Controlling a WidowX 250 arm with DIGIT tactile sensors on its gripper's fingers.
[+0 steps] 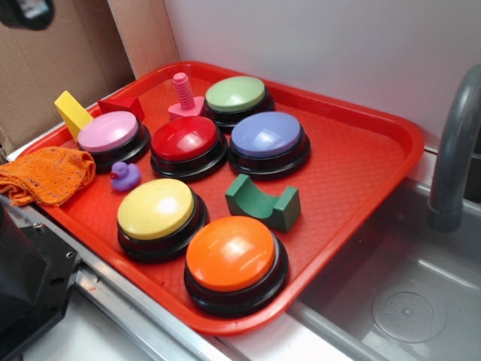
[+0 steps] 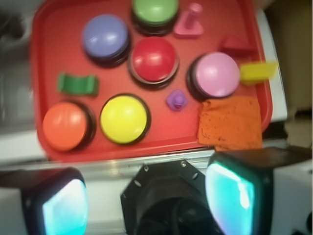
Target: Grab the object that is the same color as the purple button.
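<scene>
Tool (image 2: 149, 196) hangs high over the near edge of the red tray (image 1: 361, 173), fingers spread wide, nothing between them. Approach step; no descent begun, by my reading.

Purple button (image 1: 267, 135) sits far-right among the six. Its colour match, the purple duck (image 1: 125, 174), stands upright on the tray floor between the pink button (image 1: 110, 132) and the yellow button (image 1: 156, 209), just beside the orange cloth (image 1: 46, 174).

Next move calls for centring over the pink button, then a straight drop onto it; the neighbouring domes leave little finger room.

exterior view oblique, wrist view overhead, both showing red tray (image 1: 361, 162)
</scene>
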